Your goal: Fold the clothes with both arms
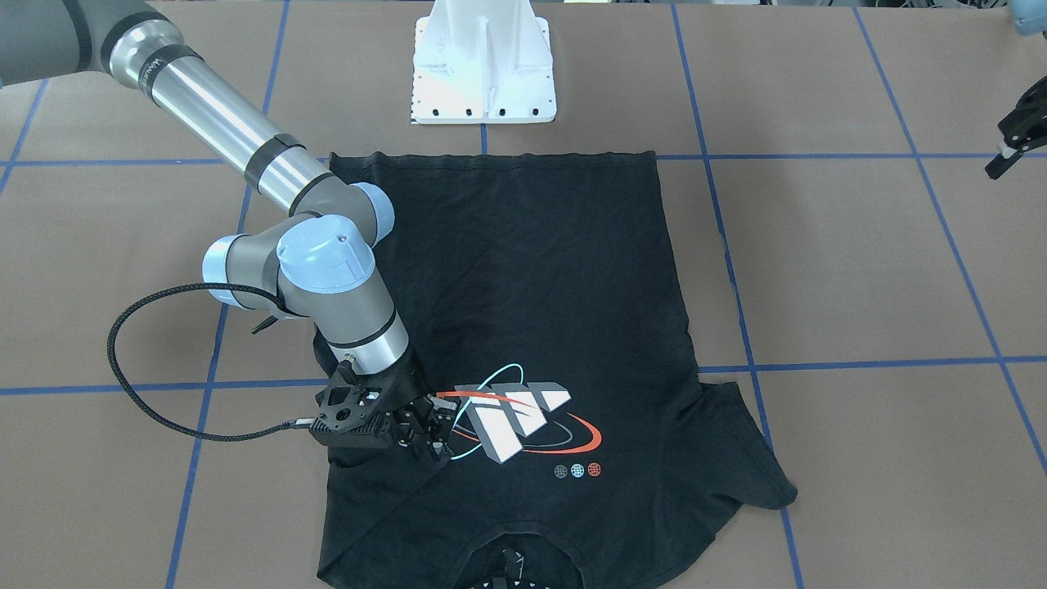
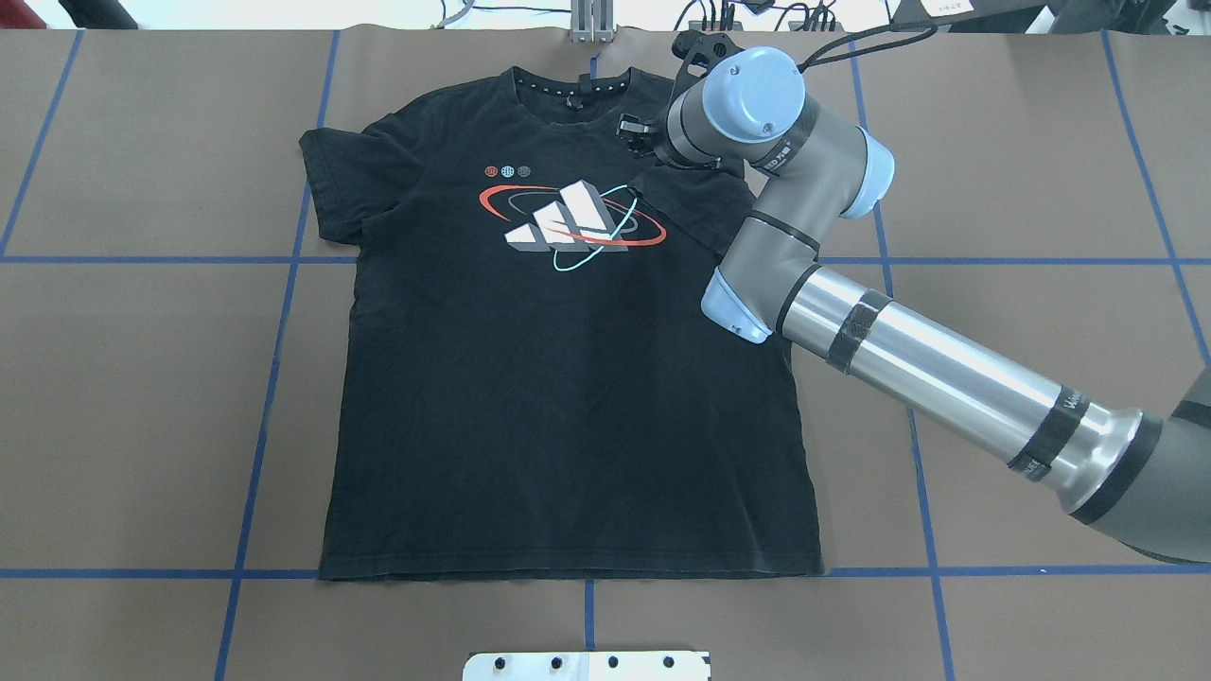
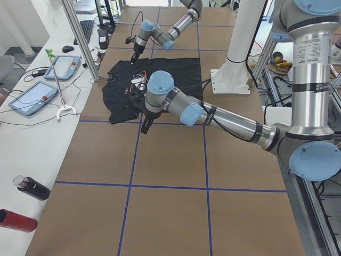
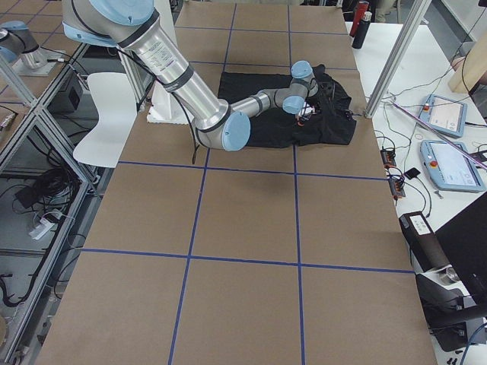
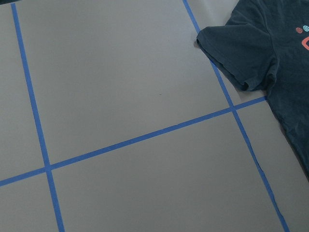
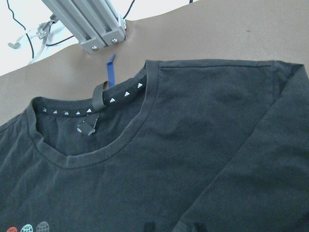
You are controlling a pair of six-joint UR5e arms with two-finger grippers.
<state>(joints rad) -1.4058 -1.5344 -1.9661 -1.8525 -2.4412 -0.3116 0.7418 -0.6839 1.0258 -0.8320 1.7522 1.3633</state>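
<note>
The black T-shirt [image 2: 568, 397] lies flat and face up at the centre of the overhead view, with its collar [image 2: 572, 85] toward the top edge and its hem along the lower blue line. The block graphic with red and cyan rings [image 2: 568, 222] shows on the chest. The sleeve on the view's left [image 2: 331, 180] is spread out. The sleeve on the view's right [image 2: 700, 203] is folded inward and lies diagonally over the chest, with its tip beside the graphic.

The right arm [image 2: 927, 369] comes in from the lower right of the overhead view. In the front-facing view the right gripper [image 1: 438, 427] is low over the tip of the folded sleeve. Its fingers appear parted, though black on black makes this hard to read. The left gripper [image 1: 1010, 147] hangs at the upper right edge of the front-facing view, well clear of the shirt, and I cannot tell how its jaws stand.

The brown table [image 2: 142, 378] carries a grid of blue tape lines [image 2: 142, 257]. The white pedestal base [image 1: 483, 65] stands at the top centre of the front-facing view, just beyond the hem.
</note>
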